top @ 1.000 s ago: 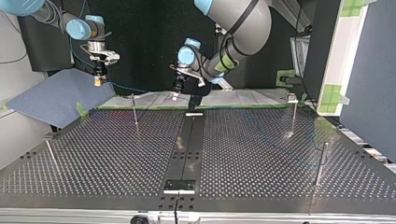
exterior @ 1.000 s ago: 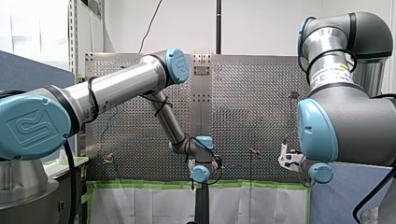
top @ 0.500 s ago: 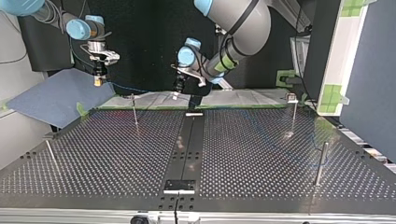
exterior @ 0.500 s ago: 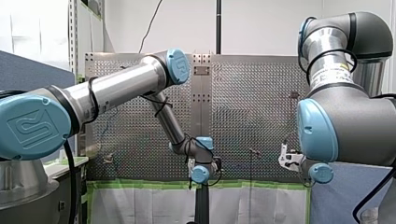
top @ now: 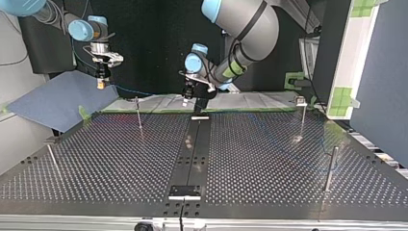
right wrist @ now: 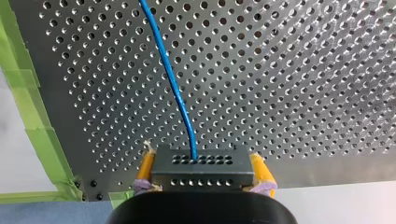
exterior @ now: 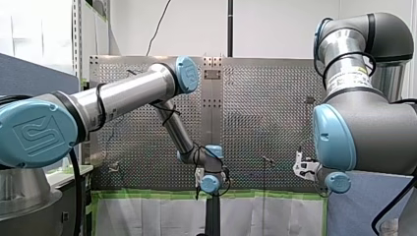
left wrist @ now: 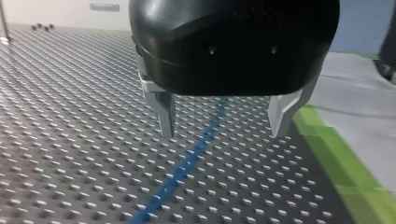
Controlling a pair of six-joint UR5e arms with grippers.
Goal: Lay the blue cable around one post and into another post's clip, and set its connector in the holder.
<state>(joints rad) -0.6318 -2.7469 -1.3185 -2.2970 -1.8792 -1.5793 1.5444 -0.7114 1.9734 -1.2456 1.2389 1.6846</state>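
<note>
Limpness is my guess for the light, thin blue cable (left wrist: 196,151) running over the perforated metal surface (left wrist: 70,116) below and between the spread fingers (left wrist: 164,112) of my left end effector (left wrist: 223,130), a fair pinching spot, while my right end effector (right wrist: 203,167) grips its rigid dark block connector (right wrist: 203,176).

The front view is taken from behind and above the shoulders, facing along the reach over the perforated tabletop (exterior: 255,98). The left arm (exterior: 123,96) is seen entering at 9 o'clock and the right arm (exterior: 364,123) at 3 o'clock, both near the lens.

The top view is taken from across the tabletop, high, facing the arms, which are seen entering at 11 and 1 o'clock. The tabletop and green tape (exterior: 147,195) are shared by both views.

The left wrist view is taken along the left hand (left wrist: 221,133), close above the tabletop. The right wrist view is taken along the right hand (right wrist: 201,156) from farther off, with the held connector (right wrist: 201,170) at 6 o'clock. The blue cable (right wrist: 168,74) is shared by both wrist views.
</note>
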